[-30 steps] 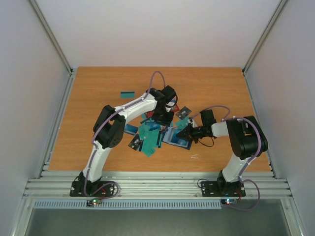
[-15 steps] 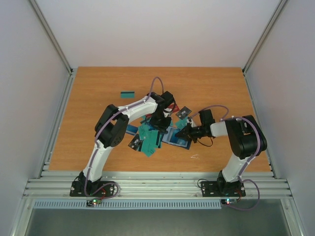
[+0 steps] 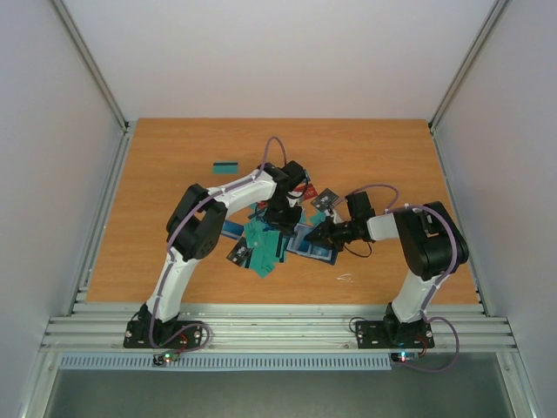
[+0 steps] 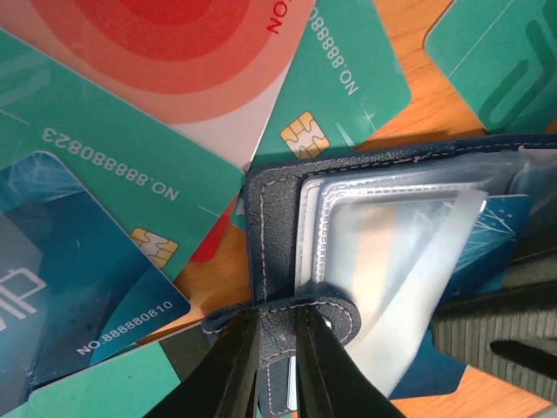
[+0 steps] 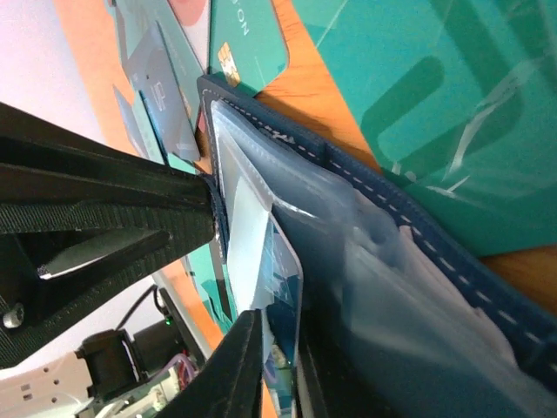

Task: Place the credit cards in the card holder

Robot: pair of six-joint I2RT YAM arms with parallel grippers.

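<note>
The left gripper (image 4: 277,324) pinches the holder (image 4: 274,205) by its tab (image 4: 338,318), among scattered cards (image 4: 113,157). The right gripper (image 5: 274,353) is opening at a clear sleeve (image 5: 248,218) inside it.

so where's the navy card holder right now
Top view: the dark navy wallet-like card holder lies open mid-table among teal plastic cards, its clasp tab pinched by the left end effector.

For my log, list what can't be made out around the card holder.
1. Left wrist view: the card holder runs off the right edge, and its cloudy sleeves hide what's inside.
2. Right wrist view: too close and blurred to tell whether the right gripper is at a card or a sleeve.
3. Top view: the holder is too small, partly under the left gripper.
</note>
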